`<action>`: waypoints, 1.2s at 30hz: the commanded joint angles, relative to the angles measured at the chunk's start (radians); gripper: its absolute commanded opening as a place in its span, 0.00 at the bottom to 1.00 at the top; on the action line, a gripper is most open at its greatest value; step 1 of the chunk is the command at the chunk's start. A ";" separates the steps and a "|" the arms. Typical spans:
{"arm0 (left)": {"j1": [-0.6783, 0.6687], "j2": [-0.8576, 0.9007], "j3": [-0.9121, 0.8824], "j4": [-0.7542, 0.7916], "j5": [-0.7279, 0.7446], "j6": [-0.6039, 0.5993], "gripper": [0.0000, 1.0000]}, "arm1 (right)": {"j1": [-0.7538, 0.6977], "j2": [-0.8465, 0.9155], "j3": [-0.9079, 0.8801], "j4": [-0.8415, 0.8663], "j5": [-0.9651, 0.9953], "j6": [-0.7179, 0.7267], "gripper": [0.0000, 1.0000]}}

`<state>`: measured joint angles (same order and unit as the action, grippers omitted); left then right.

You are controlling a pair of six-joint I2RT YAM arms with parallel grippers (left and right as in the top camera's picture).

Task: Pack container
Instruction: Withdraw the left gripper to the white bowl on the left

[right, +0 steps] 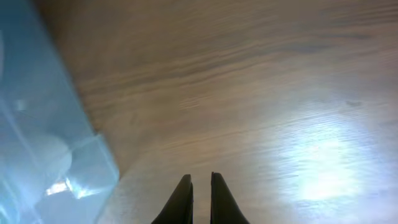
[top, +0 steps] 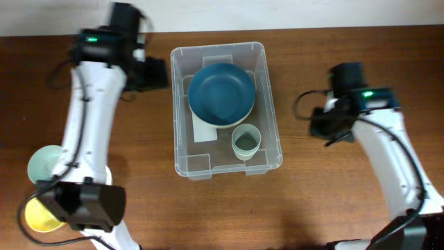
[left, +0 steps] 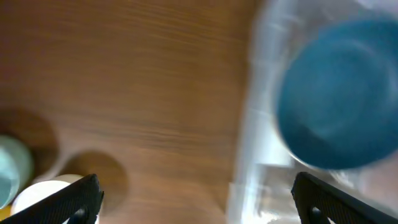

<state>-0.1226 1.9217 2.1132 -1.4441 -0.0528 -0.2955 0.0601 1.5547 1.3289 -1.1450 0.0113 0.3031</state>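
Note:
The clear plastic container (top: 201,165) stands in the middle of the table. In it lie a dark blue bowl (top: 222,92) and a pale green cup (top: 246,141), with a white label under them. My left gripper (top: 156,73) hovers just left of the container's far left side. In the left wrist view it (left: 199,202) is wide open and empty over the wood, with the container wall (left: 255,124) and the blue bowl (left: 339,112) to its right. My right gripper (top: 320,126) is right of the container. It (right: 200,193) is shut and empty.
A pale green bowl (top: 45,165) and a yellow bowl (top: 38,215) sit at the table's left front, partly under the left arm's base. They show blurred in the left wrist view (left: 31,186). A container corner (right: 43,143) shows at the left of the right wrist view.

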 commanded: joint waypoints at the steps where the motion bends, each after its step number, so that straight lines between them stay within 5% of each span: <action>1: 0.098 -0.026 0.016 -0.004 -0.004 -0.002 0.99 | 0.100 -0.007 -0.076 0.041 -0.009 0.031 0.07; 17: 0.270 -0.026 0.016 -0.038 -0.008 0.009 0.99 | 0.261 0.008 -0.103 0.092 -0.197 -0.010 0.09; 26: 0.272 -0.026 0.016 -0.062 -0.028 0.010 0.99 | 0.251 0.008 -0.102 0.106 -0.122 -0.037 0.11; 32: 0.272 -0.044 0.016 -0.133 -0.050 0.010 0.99 | 0.174 0.008 -0.091 0.114 0.137 -0.034 0.68; 36: 0.262 -0.098 -0.008 -0.196 -0.050 0.008 0.99 | 0.062 0.008 -0.072 0.113 0.143 -0.037 0.76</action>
<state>0.1452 1.9129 2.1151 -1.6165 -0.0868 -0.2947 0.1967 1.5570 1.2339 -1.0348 0.0776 0.2684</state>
